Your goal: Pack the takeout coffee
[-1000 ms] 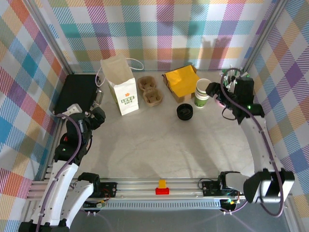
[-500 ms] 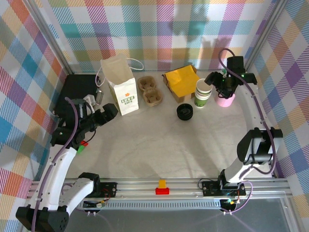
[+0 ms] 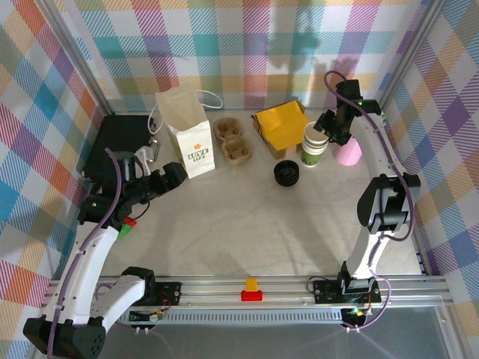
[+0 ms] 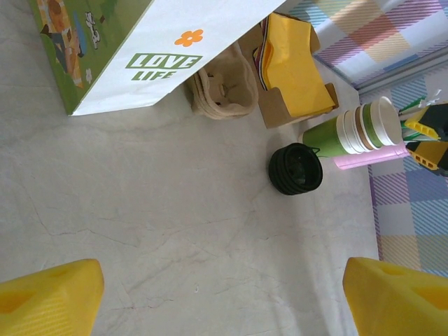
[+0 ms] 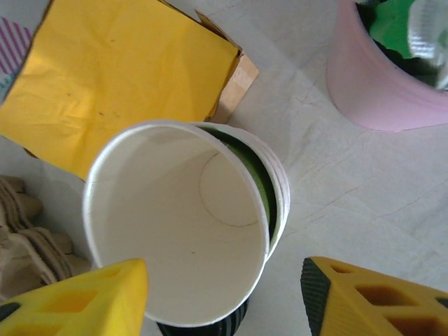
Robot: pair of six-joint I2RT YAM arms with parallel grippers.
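The takeout coffee cups are in view. A nested stack of lidless cream-and-green paper cups (image 3: 314,143) (image 4: 353,131) stands at the back right, its top cup (image 5: 178,227) tilted out of the ones below. My right gripper (image 3: 328,129) (image 5: 224,301) hovers over that stack, open, its yellow fingers either side of the top cup's rim, the right one clear of it. A round black lid (image 3: 286,173) (image 4: 295,168) lies on the table just in front of the stack. My left gripper (image 3: 174,176) (image 4: 224,301) is open over bare table by the bag.
A white "LOVE LIFE" paper bag (image 3: 187,134) (image 4: 105,49) stands at the back left. Beside it sit a cardboard cup carrier (image 3: 232,140) and a box of yellow napkins (image 3: 281,126) (image 5: 119,77). A pink cup (image 3: 349,153) (image 5: 385,84) stands right of the stack. A black box (image 3: 120,142) lies far left.
My right gripper swung left from beside the pink cup to above the cup stack, its fingers narrowing. My left gripper moved right towards the bag's base.
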